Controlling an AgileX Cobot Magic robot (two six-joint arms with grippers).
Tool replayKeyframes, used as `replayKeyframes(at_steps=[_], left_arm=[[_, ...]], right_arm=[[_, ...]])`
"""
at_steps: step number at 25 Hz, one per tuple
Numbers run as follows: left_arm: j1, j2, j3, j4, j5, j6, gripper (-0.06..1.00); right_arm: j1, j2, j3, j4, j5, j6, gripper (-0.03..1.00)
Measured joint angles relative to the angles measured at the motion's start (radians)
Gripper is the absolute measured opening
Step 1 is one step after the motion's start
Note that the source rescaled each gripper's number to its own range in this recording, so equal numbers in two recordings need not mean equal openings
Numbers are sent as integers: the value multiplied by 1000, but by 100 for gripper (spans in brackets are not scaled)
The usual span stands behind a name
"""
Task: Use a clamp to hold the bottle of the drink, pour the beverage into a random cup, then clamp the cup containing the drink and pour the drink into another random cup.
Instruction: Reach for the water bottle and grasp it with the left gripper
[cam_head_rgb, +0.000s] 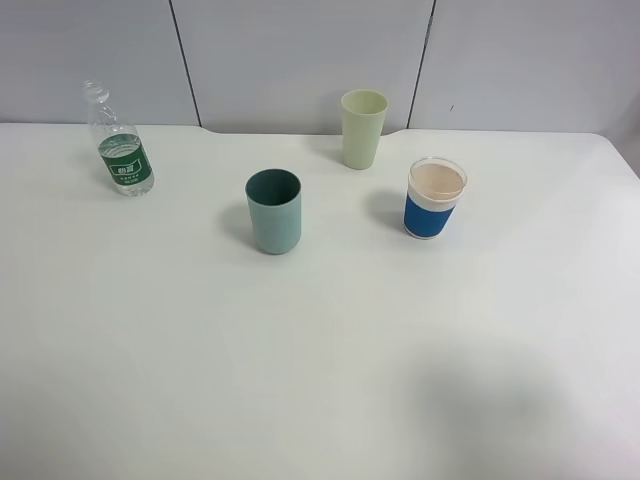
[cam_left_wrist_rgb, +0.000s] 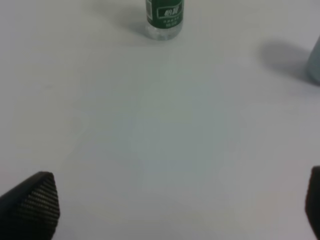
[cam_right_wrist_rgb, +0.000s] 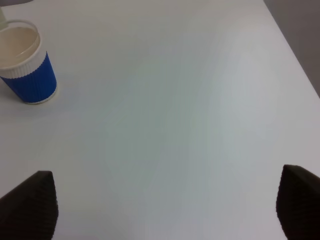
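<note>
Illumination is bright, even and diffuse. The surface (cam_head_rgb: 150, 350) carries only soft, faint shadows with blurred edges. Both wrist views are slightly soft; the bottle (cam_left_wrist_rgb: 163, 17) ahead of the left gripper (cam_left_wrist_rgb: 170, 210) is blurred.

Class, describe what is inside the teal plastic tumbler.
In the teal plastic tumbler, only a darker inner wall shows. Its near side covers the lower interior, so any clear liquid there cannot be seen.

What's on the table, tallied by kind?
Cups: 3 (teal tumbler, pale yellow-green tumbler, blue-and-white cup)
Bottles: 1 (green-label bottle)
Total: 4
</note>
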Motion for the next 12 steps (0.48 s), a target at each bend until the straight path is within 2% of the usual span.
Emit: replayKeyframes(at_steps=[12], left_arm=[[0, 0, 0, 0, 0, 0, 100]], right_arm=[[0, 0, 0, 0, 0, 0, 71]])
